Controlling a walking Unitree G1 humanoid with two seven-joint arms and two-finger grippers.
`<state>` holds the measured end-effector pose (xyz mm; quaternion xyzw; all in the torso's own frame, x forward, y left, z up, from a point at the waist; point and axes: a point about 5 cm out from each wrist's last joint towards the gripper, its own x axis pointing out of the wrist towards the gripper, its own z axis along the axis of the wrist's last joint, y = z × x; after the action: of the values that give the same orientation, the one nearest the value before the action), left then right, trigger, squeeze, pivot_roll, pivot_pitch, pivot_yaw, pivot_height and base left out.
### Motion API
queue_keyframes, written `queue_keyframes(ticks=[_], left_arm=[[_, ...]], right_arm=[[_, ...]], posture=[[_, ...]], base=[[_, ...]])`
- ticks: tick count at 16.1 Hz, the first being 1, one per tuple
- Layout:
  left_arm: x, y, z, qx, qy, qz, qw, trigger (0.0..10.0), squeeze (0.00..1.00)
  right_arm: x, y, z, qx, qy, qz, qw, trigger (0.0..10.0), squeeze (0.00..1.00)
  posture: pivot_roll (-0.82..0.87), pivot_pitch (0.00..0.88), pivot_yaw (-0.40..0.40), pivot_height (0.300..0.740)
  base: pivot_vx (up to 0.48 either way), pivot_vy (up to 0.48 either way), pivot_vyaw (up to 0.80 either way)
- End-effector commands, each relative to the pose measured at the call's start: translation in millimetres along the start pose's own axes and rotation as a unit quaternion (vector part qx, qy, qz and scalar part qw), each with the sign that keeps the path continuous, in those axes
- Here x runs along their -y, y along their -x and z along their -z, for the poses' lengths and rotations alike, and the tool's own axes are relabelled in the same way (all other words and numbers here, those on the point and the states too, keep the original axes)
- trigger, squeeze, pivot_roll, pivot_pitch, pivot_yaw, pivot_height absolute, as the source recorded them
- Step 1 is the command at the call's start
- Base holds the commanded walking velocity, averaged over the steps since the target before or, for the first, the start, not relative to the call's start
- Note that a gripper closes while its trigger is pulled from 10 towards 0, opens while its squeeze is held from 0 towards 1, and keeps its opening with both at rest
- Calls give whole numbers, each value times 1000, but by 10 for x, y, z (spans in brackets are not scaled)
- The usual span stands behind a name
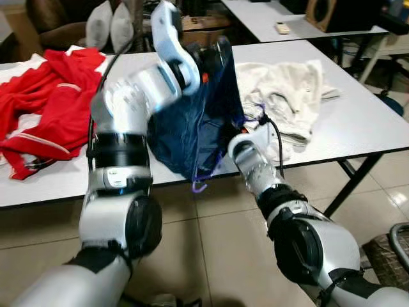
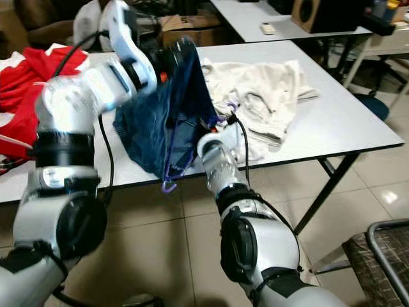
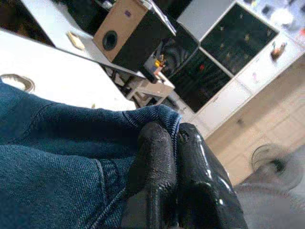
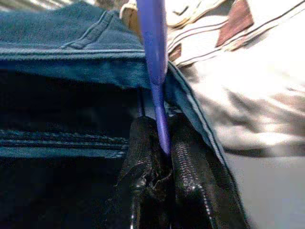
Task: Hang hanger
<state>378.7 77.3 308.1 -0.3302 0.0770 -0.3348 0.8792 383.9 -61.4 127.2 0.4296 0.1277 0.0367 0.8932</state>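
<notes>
A: Jaws? 
B: Left gripper pinches shut on the denim hem, lifting it above the table. Right gripper clamps the purple hanger inside the opening.
A: Progress?
B: Hanger partly in, one end dangling below; nothing hung yet.

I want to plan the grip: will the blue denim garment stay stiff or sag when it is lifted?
The denim garment probably sags: it hangs in folds from the left gripper. The purple hanger, pinched by the right gripper, looks rigid and thin, so it may twist.

Workroom: white tables, speaker.
</notes>
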Motion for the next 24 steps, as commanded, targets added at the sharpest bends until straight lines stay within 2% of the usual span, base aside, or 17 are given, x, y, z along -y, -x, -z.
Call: queue_keyframes(ticks=[1,3,4,6,7,9,11,12,13,14,16,17,18,20,22,23,24], left_arm=[[230,-45,-121,11,3,41,999,0,0],[219,-71,-167,12,-34,29,999,0,0],[164,-78,-207,20,-42,9,999,0,0],[-2,-48,-317,38,-103,-44,993,0,0],[-142,12,-399,45,-202,-87,975,0,0],[-335,132,-569,71,-238,-137,959,0,0],[-593,276,-690,76,-293,-200,932,0,0],[-743,354,-698,64,-330,-236,912,0,0],[-951,452,-652,40,-360,-275,891,0,0],[-1139,536,-555,12,-374,-306,876,0,0],[-1265,586,-467,-12,-391,-323,862,0,0],[-1468,671,-253,-65,-415,-344,840,0,0],[-1503,686,-208,-74,-417,-346,838,0,0],[-1573,697,-62,-101,-432,-340,829,0,0],[-1495,582,23,-93,-417,-293,855,0,0],[-1458,555,-3,-83,-419,-283,859,0,0],[-1385,513,-80,-55,-412,-268,869,0,0]], right_arm=[[176,44,109,-10,0,43,999,10000,0],[184,44,97,-15,29,34,999,10000,0],[185,44,99,-22,45,26,998,10000,0],[257,55,21,-12,58,15,998,10000,0],[331,70,-66,1,41,4,999,10000,0],[426,100,-199,10,33,-18,999,10000,0],[460,152,-335,1,11,-63,998,10000,0],[435,208,-405,-7,-3,-91,996,10000,0],[349,327,-524,-17,-44,-137,989,10000,0],[243,462,-658,-19,-84,-180,980,10000,0],[166,585,-768,-19,-108,-210,972,10000,0],[25,850,-1010,-5,-122,-252,960,10000,0],[3,906,-1052,-2,-122,-257,959,10000,0],[-15,1021,-1159,6,-85,-251,964,10000,0],[83,1009,-1104,-5,-7,-199,980,10000,0],[156,959,-1023,-19,30,-166,986,10000,0],[262,890,-871,-49,86,-129,987,10000,0]], posture=[[141,0,84,740],[124,0,100,740],[119,0,103,740],[97,0,114,740],[82,0,119,740],[67,0,120,740],[56,0,115,740],[50,0,115,740],[36,0,115,740],[13,0,124,740],[-3,0,129,740],[-33,0,140,740],[-33,0,140,740],[-60,0,152,740],[-83,0,153,740],[-85,0,150,740],[-83,0,146,740]], base=[[0,0,0],[0,0,0],[0,0,0],[0,0,0],[0,0,0],[0,0,0],[0,0,0],[0,0,0],[0,0,0],[0,0,0],[0,0,0],[0,0,0],[0,0,0],[0,0,0],[0,0,0],[0,0,0],[0,0,0]])
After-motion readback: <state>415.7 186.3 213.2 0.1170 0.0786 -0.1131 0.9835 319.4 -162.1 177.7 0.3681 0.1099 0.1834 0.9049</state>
